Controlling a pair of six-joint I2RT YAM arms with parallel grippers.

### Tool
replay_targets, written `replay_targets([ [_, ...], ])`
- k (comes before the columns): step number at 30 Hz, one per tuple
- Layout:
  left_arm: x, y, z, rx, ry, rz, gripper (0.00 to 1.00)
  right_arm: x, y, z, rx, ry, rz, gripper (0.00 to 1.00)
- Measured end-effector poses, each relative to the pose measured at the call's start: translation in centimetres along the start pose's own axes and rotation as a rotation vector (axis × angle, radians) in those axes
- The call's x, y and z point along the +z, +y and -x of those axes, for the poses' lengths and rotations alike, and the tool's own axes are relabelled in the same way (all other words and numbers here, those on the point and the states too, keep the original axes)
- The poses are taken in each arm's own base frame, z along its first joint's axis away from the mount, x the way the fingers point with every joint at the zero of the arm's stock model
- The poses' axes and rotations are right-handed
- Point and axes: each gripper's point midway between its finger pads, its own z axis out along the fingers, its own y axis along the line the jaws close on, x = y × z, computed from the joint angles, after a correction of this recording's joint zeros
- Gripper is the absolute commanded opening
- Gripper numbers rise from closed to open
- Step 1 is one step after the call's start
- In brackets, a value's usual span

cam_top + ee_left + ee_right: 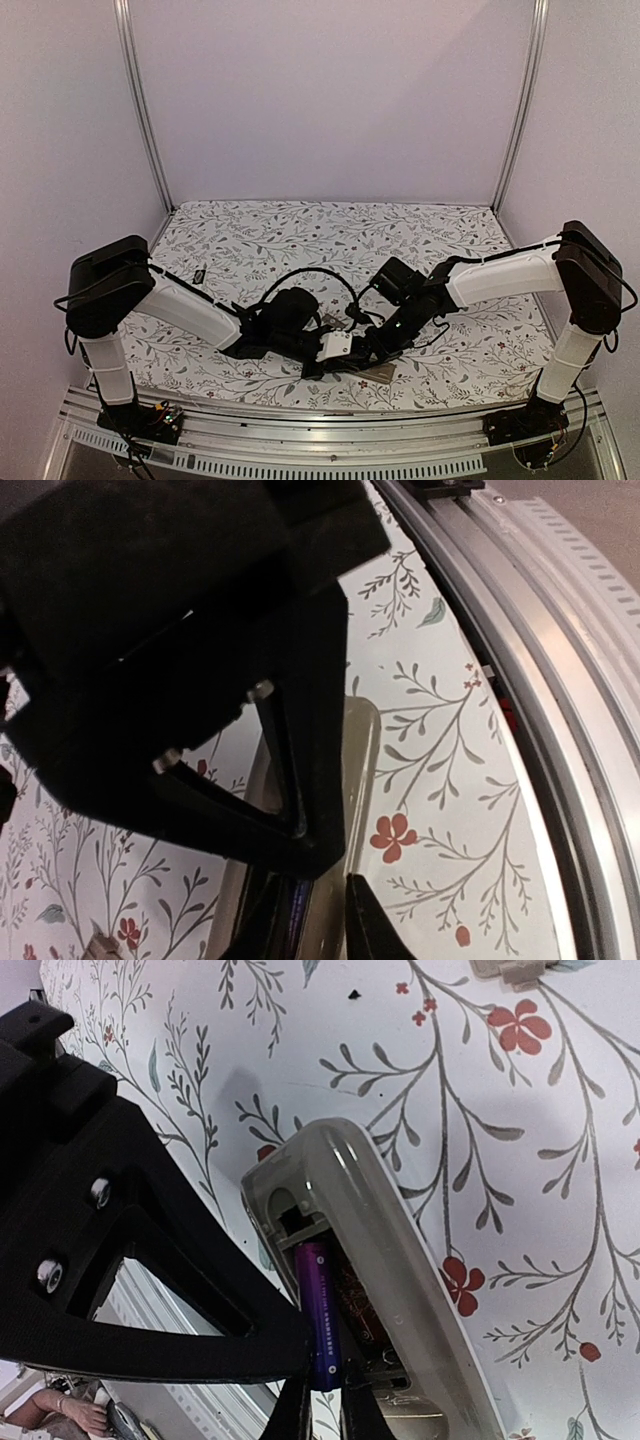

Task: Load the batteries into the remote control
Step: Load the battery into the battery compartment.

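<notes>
A robot lab booth: aluminium posts (143, 110), plain walls (330, 100), floral tablecloth (300, 225).

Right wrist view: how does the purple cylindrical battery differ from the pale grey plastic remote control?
Colour: the purple cylindrical battery is glossy violet; the pale grey plastic remote control is dull. Size: the battery is far shorter and slimmer than the remote. State: the battery lies inside the remote's open compartment, its end held by the right gripper; the remote itself lies on the flowered cloth. Both lie along the same line.
</notes>
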Motion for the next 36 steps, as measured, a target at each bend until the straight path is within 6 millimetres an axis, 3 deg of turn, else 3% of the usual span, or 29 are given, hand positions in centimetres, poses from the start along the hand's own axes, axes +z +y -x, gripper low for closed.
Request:
replay_targets([
  [5,0.0,0.17,-0.06,-0.013,0.004,0.009,0.13,0.0,0.0,0.0,0.0,0.0,0.0,0.01],
  [16,0.07,0.37,-0.01,-0.023,0.014,0.012,0.13,0.0,-0.01,0.02,-0.001,-0.001,-0.001,0.03],
  [24,0.17,0.66,0.03,-0.034,0.024,0.001,0.05,-0.02,-0.06,0.02,-0.004,-0.001,-0.003,0.06],
  [36,0.34,0.62,-0.05,-0.042,0.068,-0.031,0.15,0.0,-0.13,0.14,-0.008,-0.011,-0.007,0.07],
])
